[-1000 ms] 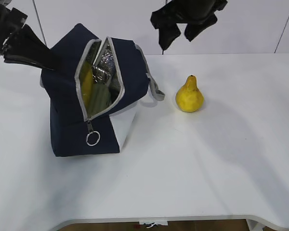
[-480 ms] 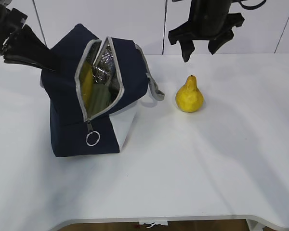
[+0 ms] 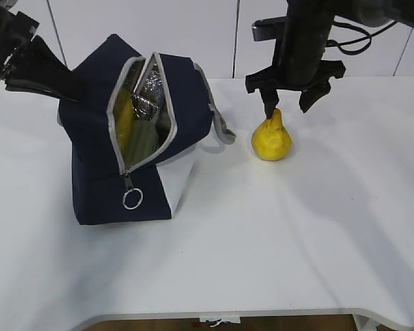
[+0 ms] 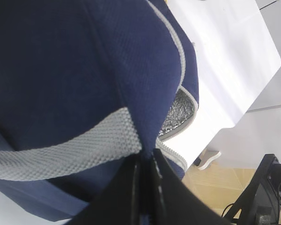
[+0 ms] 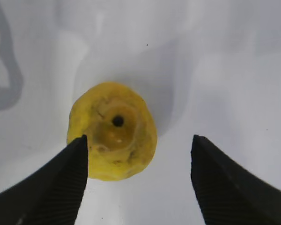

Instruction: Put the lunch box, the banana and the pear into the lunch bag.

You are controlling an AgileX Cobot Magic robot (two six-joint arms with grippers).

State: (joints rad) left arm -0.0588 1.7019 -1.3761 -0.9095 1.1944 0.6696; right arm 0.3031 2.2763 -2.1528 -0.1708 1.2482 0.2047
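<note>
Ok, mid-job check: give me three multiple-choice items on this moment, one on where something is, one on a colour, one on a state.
1. Where is the pear?
A. inside the lunch bag
B. on the table right of the lunch bag
C. held off the table

2. What colour are the lunch bag sides?
A. navy blue
B. red
C. green

3. How is the right gripper?
A. shut on the pear
B. open over the pear
C. out of sight

Answers: 1 B, it stands on the white table. 2 A, navy fabric with grey zipper trim. 3 B, the jaws are spread, not clamped on the pear.
</note>
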